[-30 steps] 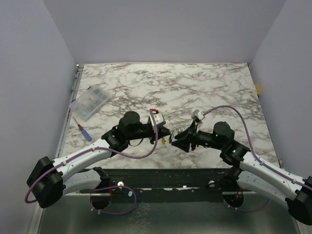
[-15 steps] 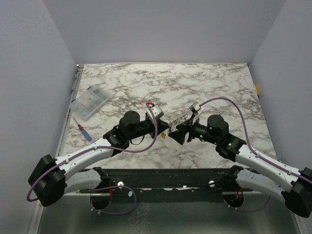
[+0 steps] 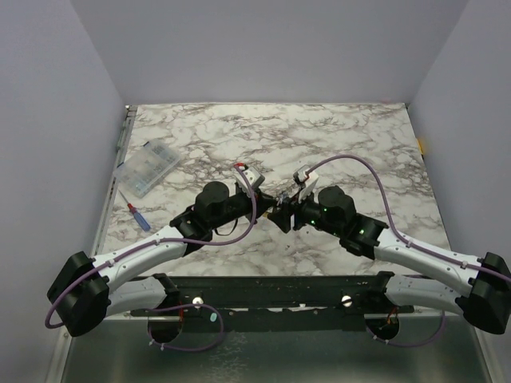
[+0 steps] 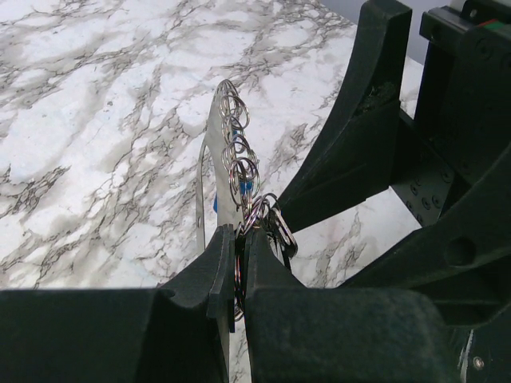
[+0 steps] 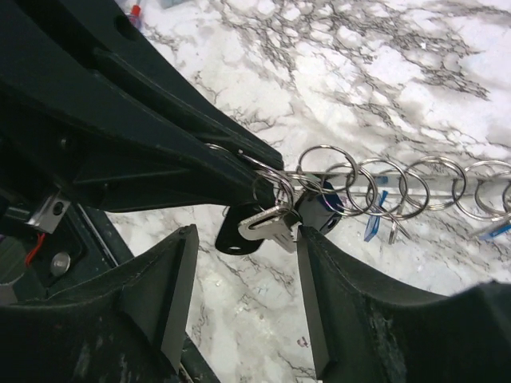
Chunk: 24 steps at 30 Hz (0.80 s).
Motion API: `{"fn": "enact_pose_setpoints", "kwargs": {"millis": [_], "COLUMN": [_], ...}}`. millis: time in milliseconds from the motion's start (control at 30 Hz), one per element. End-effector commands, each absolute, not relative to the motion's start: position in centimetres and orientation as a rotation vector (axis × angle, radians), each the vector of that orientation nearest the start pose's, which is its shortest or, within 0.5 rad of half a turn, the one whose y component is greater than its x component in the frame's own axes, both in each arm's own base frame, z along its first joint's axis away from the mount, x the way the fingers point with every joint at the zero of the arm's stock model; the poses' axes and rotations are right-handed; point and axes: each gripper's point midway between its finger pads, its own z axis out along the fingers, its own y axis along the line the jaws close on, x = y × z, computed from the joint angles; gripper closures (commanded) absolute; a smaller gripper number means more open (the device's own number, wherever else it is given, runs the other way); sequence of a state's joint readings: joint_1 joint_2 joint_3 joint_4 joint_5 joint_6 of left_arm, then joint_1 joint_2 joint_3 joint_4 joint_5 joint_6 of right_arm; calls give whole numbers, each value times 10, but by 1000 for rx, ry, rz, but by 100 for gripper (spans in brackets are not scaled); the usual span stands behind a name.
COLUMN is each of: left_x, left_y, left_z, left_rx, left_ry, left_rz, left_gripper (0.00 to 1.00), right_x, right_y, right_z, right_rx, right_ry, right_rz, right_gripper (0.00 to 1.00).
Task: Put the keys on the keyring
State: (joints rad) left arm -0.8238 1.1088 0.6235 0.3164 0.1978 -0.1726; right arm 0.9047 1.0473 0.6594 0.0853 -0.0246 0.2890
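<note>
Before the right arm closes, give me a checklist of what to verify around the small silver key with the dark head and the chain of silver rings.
1. Left gripper shut on the chain of silvery metal rings: ok.
2. Right gripper jaws open: ok.
3. Small silvery key with the dark plastic head sits in the gap at the tips of the right gripper: ok.
4. Key already threaded on a ring: cannot tell.
5. Clearance between the two grippers: cannot tell; they nearly meet in the top view.
</note>
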Motion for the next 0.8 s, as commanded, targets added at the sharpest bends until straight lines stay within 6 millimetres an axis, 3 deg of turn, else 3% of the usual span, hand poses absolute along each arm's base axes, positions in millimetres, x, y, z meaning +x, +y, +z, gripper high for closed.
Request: {"fn": "enact_pose_setpoints", "kwargs": {"millis": [0,433,767], "left_x": [234,232,227], "left_y": [-308,-308,-307], "left_z": [224,224,235], "left_rx": [672,675,675], "left_ry": [1614,1610,1551], "left_rz": [-902,-914,-940], "left_gripper": [100,100,100], "right_x": [225,226,209], "right_y": [286,279,288], "right_z": [194,190,177], "right_rx": [-578,-575,-625], "right_ry": [1870,1888,1965], "right_rz": [715,671,763], "right_gripper": [42,81,87]}}
